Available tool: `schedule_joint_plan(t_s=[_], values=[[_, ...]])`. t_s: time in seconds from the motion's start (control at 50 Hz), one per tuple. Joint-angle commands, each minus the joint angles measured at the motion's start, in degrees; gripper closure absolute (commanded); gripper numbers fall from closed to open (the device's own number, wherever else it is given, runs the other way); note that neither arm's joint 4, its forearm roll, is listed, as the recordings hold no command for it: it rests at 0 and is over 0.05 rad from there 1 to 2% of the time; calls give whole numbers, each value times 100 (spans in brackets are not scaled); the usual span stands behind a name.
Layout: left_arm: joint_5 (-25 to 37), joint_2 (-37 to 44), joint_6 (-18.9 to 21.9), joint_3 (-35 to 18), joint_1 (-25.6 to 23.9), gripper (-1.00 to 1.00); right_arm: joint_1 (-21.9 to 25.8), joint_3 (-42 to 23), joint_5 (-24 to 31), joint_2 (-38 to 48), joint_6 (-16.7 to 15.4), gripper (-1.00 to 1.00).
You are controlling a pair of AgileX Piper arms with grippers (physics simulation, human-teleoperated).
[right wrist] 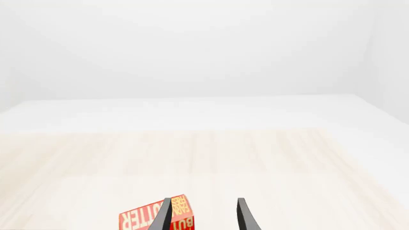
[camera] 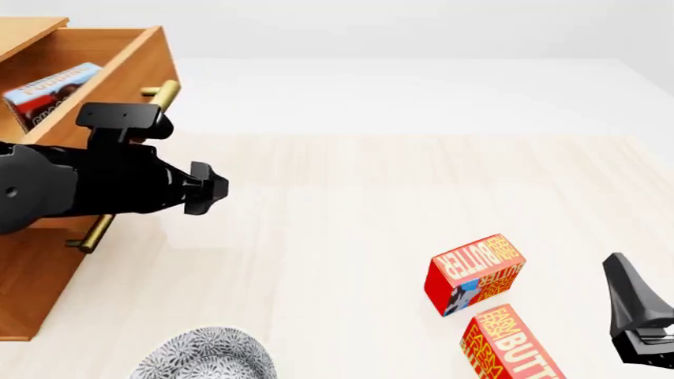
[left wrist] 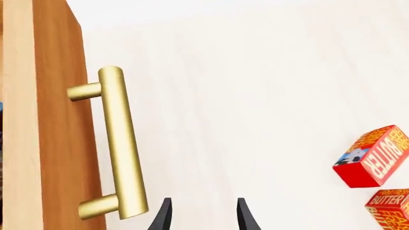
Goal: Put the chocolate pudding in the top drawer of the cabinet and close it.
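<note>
One small flat chocolate pudding box (camera: 50, 93), light blue on top, was seen lying inside the pulled-out top drawer (camera: 118, 73) of the orange-brown wooden cabinet (camera: 31, 276). The drawer's horizontal brass bar handle (left wrist: 121, 143) was found just beside the black left gripper (left wrist: 203, 215), whose jaws were spread with nothing between them and were not touching the bar. Two red-orange butter boxes (camera: 476, 272) (camera: 511, 343) were counted on the pale wooden table (camera: 348, 205), well apart from the left jaws and near the black right gripper (right wrist: 203, 215), whose jaws were likewise spread and empty. One grey patterned bowl (camera: 211, 355) was partly visible in front of the cabinet.
</note>
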Motion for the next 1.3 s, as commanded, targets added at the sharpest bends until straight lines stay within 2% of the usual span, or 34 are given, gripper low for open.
schedule_joint_plan(t_s=[0.02,0.36,0.76,0.92,1.3], values=[[-250,3,58,326,470,-100,-2,5,-20,8,-17,-100],[-327,47,-87,349,675,-100,-2,4,-16,6,-17,-100],[-596,363,-7,338,1215,-100,-3,4,-16,5,-16,-100],[-574,236,66,419,1347,-100,-1,4,-15,7,-18,-100],[-458,77,-73,329,1517,-100,-2,4,-16,6,-17,-100]])
